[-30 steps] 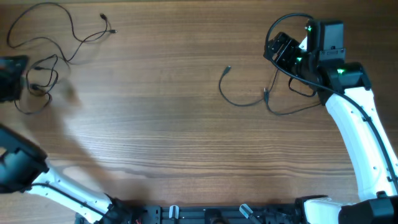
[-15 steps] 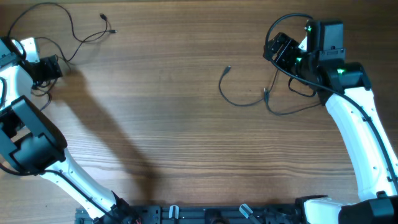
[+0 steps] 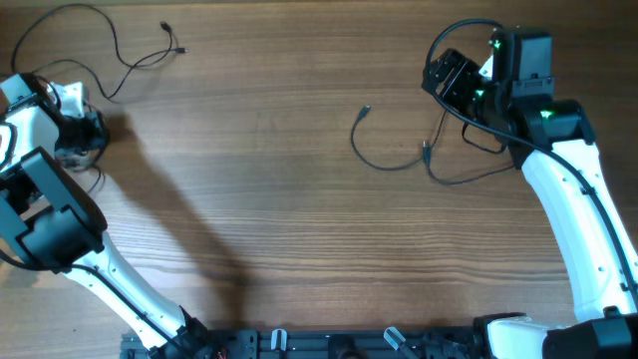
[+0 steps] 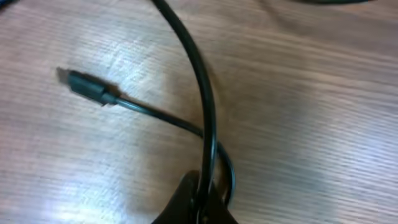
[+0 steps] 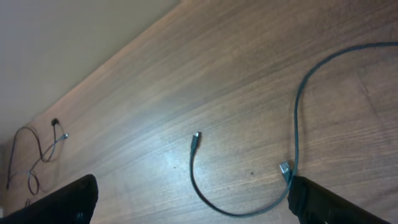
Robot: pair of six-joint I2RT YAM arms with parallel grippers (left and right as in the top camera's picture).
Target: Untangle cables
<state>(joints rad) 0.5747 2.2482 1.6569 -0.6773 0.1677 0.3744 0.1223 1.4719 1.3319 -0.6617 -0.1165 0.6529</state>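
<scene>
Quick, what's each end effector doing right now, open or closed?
Left end effector: closed on a thin black cable.
Right end effector: open, holding nothing.

Black cables [image 4: 206, 93] are showing dark against the brown, wood-grained table [image 3: 279, 229]; green lights [image 3: 495, 45] are glowing on the white-and-black right arm [image 3: 558, 189], upper right.

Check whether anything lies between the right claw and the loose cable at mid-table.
Nothing visible does. The right claw hangs open over bare wood, and the cable lies uncovered beside it; only table separates them.
</scene>
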